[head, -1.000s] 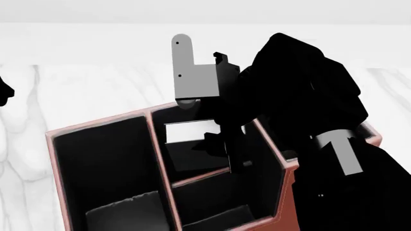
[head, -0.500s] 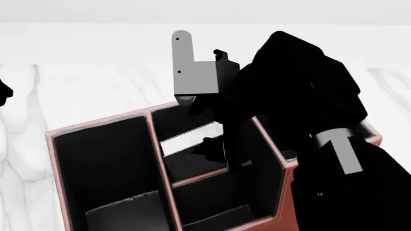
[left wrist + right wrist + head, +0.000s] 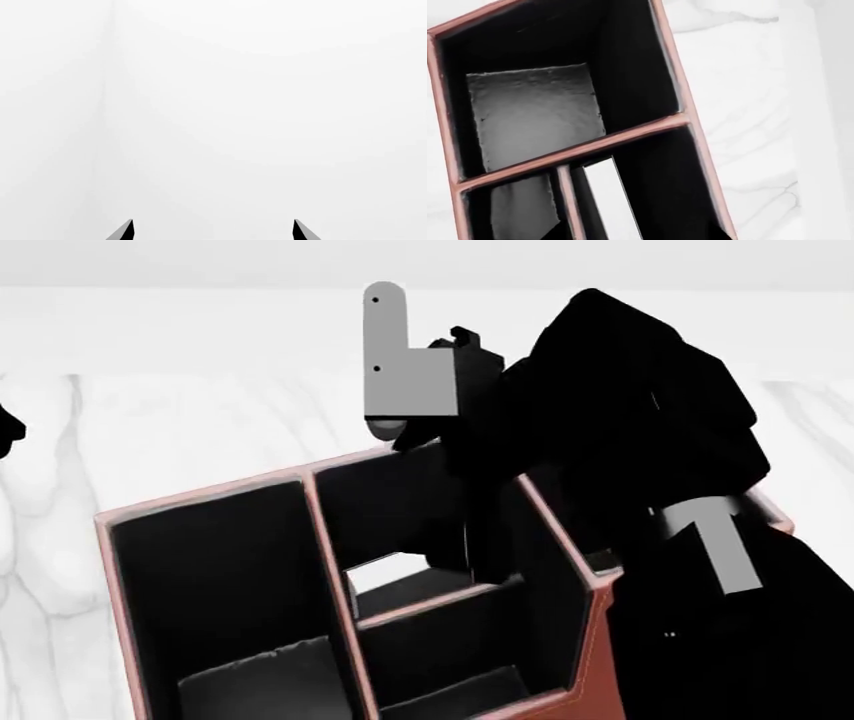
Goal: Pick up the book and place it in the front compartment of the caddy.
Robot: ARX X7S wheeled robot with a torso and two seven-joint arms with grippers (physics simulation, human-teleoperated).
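Surface: we see a white marble table (image 3: 200, 390) with faint grey veins, running back to a pale edge.
On it: we see one thing resting directly on the table, the reddish-brown caddy (image 3: 597, 680), standing upright.
Caddy's surroundings: we see bare marble beside its outer wall in the right wrist view (image 3: 747, 100).

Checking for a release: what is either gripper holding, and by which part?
Left gripper: nothing. Right gripper: cannot tell; its jaws vanish against the black-lined caddy beside the book.
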